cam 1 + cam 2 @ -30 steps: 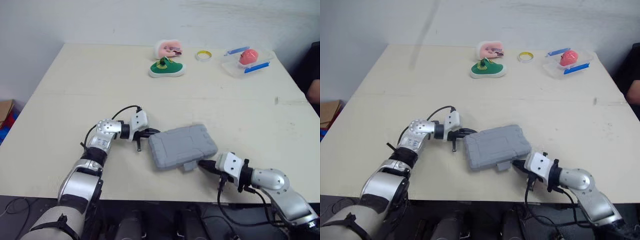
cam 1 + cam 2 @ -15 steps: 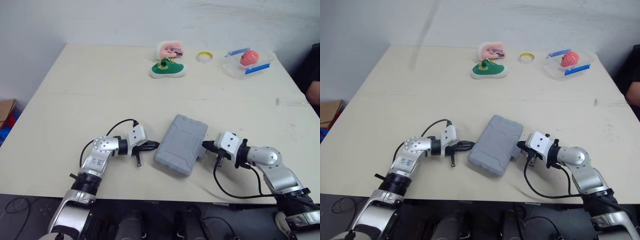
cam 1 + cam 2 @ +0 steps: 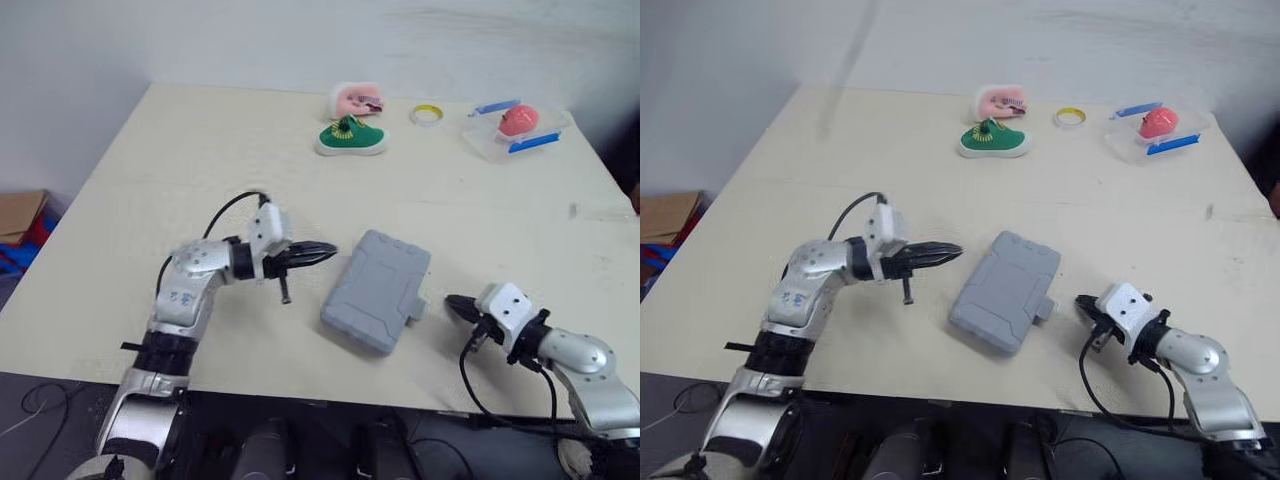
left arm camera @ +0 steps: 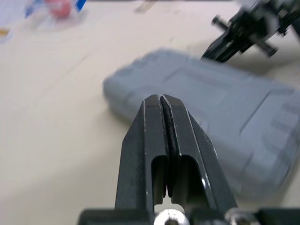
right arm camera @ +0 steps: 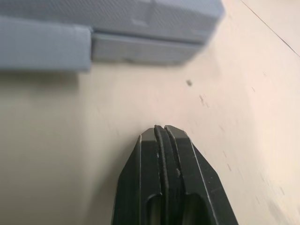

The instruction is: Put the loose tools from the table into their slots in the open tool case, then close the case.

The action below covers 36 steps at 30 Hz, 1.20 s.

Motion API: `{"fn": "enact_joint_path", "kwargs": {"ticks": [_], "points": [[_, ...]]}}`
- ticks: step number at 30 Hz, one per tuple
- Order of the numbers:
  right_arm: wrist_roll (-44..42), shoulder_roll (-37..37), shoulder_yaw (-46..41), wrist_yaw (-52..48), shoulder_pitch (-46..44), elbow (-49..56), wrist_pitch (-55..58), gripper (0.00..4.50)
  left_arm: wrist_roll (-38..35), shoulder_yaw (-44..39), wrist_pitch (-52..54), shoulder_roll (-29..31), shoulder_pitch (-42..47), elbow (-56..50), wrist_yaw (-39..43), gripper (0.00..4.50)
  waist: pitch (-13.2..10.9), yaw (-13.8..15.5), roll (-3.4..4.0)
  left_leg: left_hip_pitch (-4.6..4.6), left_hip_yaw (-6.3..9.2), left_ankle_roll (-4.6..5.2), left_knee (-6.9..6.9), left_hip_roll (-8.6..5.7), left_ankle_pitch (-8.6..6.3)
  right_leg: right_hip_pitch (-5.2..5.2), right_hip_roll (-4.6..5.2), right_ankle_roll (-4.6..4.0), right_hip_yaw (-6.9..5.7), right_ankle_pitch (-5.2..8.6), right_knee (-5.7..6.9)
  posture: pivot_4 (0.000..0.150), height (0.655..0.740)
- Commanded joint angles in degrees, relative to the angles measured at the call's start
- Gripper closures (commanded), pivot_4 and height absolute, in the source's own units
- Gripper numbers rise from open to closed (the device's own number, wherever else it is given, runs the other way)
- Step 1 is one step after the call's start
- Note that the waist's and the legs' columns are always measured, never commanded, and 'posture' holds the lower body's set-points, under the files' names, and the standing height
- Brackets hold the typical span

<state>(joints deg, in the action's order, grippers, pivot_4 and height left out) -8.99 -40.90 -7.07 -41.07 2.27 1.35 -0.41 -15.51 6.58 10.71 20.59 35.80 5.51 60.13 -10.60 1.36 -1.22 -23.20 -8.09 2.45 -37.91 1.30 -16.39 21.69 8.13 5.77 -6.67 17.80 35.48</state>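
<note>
The grey tool case lies closed and flat near the table's front edge, its latch tab on the right side. My left gripper is shut and empty, hovering just left of the case's far left corner without touching it. My right gripper is shut too, its tips low over the table a short gap right of the latch tab. In the left wrist view the case lies beyond my closed fingertips. In the right wrist view the case's edge and tab sit ahead of the fingertips.
At the table's far side stand a green toy shoe, a pink object, a yellow tape ring and a clear tray with a pink thing and blue strips. A cardboard box sits on the floor at left.
Both grippers have drawn back from the case: the left one rose, the right one pulled back to the right. The camera has shifted too.
</note>
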Motion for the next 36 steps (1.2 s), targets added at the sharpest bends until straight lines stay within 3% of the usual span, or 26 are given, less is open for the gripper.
{"fn": "enact_joint_path", "kwargs": {"ticks": [1, 5, 9, 22, 36], "points": [[-5.0, 1.8, -4.9, 1.6, 4.0, 9.7, 1.9, 4.45, 2.7, 7.3, 0.1, -4.5, 5.3, 2.4, 1.2, 4.50, 0.0, 0.0, 0.05, 0.01, -0.01, 0.04, 0.01, 0.05, 0.03, 0.00, -0.08, 0.00, 0.00, 0.00, -0.02, 0.150, 0.7400], [-7.0, 2.9, -4.3, 1.1, 4.4, 15.1, 4.7, 4.45, 9.8, 13.0, -4.1, -8.0, 11.6, 9.7, -0.5, 4.50, 0.0, -0.2, 0.06, 0.01, -0.12, 0.23, -0.03, 0.26, 0.18, 0.04, -0.45, -0.01, 0.10, 0.00, -0.04, 0.150, 0.7400], [-8.6, 2.9, -2.3, 0.4, 6.0, 20.5, 9.1, 4.45, 11.8, 15.4, 1.8, -11.6, 12.9, 10.8, -4.2, 4.50, 0.0, -0.2, 0.07, 0.02, -0.18, 0.13, 0.00, 0.42, 0.09, 0.18, -0.56, -0.12, 0.21, 0.06, -0.03, 0.150, 0.7400], [-6.2, 2.3, 4.7, -0.7, 0.3, 21.6, 15.4, 4.45, 19.6, 21.5, 9.0, -8.6, 10.1, 11.5, -5.9, 4.50, 0.0, 0.0, 0.07, -0.15, -0.29, 0.23, -0.04, 0.43, 0.13, 0.55, -0.49, -0.21, 0.39, 0.11, 0.19, 0.150, 0.7400], [-2.5, 4.6, 9.6, -1.5, -2.9, 17.3, 16.7, 4.45, 19.9, 22.1, 7.9, -9.2, 8.9, 15.2, -6.9, 4.50, 0.1, -0.6, -0.07, 0.15, -0.26, 0.12, -0.04, 0.50, 0.05, 0.23, -0.51, -0.22, 0.36, 0.12, 0.14, 0.150, 0.7400]]}}
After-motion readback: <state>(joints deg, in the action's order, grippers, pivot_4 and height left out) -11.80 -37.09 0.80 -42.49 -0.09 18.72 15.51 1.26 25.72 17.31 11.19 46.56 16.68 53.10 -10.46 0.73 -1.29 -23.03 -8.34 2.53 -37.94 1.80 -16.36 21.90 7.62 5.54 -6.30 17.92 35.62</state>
